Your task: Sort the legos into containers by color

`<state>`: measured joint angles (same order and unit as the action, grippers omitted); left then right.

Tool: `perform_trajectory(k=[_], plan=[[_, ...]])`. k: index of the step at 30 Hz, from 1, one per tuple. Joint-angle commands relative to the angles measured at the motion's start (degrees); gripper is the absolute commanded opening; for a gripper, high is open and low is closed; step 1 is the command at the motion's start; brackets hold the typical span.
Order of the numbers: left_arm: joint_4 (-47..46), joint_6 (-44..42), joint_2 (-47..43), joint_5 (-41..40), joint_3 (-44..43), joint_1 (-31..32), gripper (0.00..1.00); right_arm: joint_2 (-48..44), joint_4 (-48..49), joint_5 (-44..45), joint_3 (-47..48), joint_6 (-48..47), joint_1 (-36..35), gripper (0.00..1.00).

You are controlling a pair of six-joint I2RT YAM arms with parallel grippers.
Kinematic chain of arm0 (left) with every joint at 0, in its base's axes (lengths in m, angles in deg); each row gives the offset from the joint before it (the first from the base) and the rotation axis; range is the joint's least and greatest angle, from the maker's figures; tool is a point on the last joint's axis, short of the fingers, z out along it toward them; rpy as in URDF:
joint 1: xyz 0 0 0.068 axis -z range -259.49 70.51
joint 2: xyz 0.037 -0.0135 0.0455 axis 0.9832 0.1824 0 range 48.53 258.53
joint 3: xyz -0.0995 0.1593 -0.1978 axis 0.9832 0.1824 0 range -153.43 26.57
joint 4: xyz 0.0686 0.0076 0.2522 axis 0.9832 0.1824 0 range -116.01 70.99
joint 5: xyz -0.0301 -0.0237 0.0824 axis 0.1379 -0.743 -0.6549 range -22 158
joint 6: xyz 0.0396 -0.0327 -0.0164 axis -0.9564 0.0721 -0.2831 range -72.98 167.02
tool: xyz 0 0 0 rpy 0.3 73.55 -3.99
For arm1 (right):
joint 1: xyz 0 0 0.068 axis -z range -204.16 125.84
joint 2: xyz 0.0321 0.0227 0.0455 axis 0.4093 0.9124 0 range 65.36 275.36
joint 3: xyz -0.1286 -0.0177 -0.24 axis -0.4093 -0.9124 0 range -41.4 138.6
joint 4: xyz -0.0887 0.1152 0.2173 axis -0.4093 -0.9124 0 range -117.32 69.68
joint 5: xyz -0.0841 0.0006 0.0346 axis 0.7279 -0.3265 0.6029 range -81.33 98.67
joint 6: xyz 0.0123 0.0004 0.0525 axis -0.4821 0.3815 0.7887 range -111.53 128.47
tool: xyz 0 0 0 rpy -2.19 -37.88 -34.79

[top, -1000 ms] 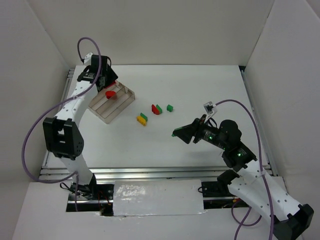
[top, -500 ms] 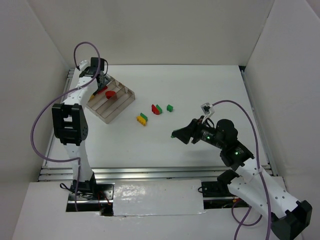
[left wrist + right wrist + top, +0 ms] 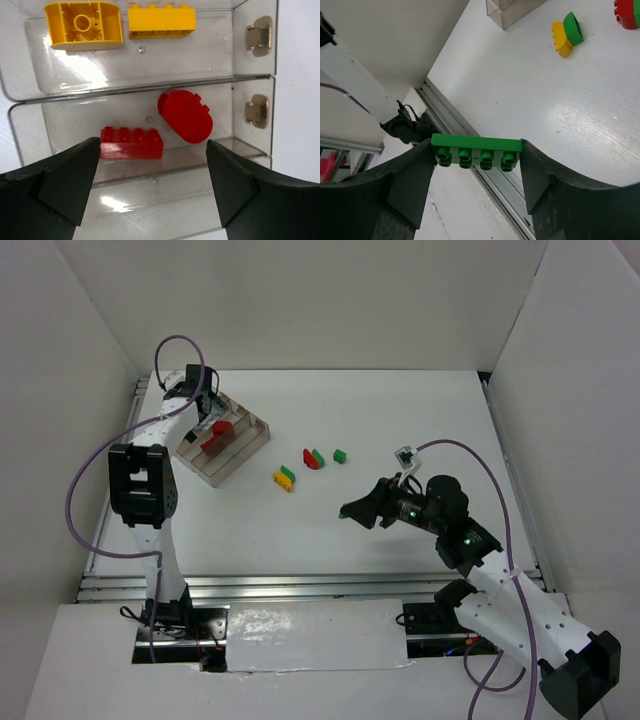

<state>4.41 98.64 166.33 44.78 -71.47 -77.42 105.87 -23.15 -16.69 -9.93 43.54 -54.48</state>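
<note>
While the left gripper (image 3: 152, 165) is spread empty over the tray (image 3: 252, 77), the green brick (image 3: 476, 142) clamped in the right gripper (image 3: 476, 155) should be carried level.

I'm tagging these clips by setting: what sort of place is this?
Probably a robotics lab test cell: a white table boxed in by white panels, two cabled robot arms mounted along its near rail, and toy bricks beside a clear tray.

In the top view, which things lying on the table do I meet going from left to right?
clear tray → yellow and green lego pair → red and green lego pair → single green lego
</note>
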Motion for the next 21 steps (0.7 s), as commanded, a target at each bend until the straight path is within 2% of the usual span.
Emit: perform_trajectory(k=[1, 6, 10, 12, 13, 15, 21], plan=[[-2.45, -0.11, -10.45, -0.15, 2.31, 0.66, 0.99, 0.97, 2.65, -1.0, -0.26, 0.35, 0.09, 0.0], [-2.11, -2.83, -20.48, 3.62, 7.32, 1.97, 0.99, 6.06, 4.85, 0.66, 1.31, 1.41, -0.17, 0.0], [-3.17, -6.69, -36.36, 8.27, 16.19, 3.91, 0.99, 15.19, 3.71, 5.49, 7.11, 0.27, -2.98, 0.0], [-2.82, -8.02, -42.18, 9.59, 21.65, 4.17, 1.0, 22.74, 1.79, 7.86, 13.25, -0.7, -6.14, 0.0], [-1.77, -9.15, -47.78, 9.69, 24.71, 4.52, 1.0, 28.08, 0.99, 9.79, 15.62, -1.84, -7.19, 0.0], [1.2, -11.61, -55.08, 9.52, 26.93, 4.53, 0.99, 33.9, -1.46, 12.52, 23.88, -3.85, -9.74, 0.0], [8.6, -18.73, -66.89, 12.05, 30.1, 4.26, 1.0, 59.82, -12.62, 16.66, 53.57, -12.37, -13.88, 0.0]])
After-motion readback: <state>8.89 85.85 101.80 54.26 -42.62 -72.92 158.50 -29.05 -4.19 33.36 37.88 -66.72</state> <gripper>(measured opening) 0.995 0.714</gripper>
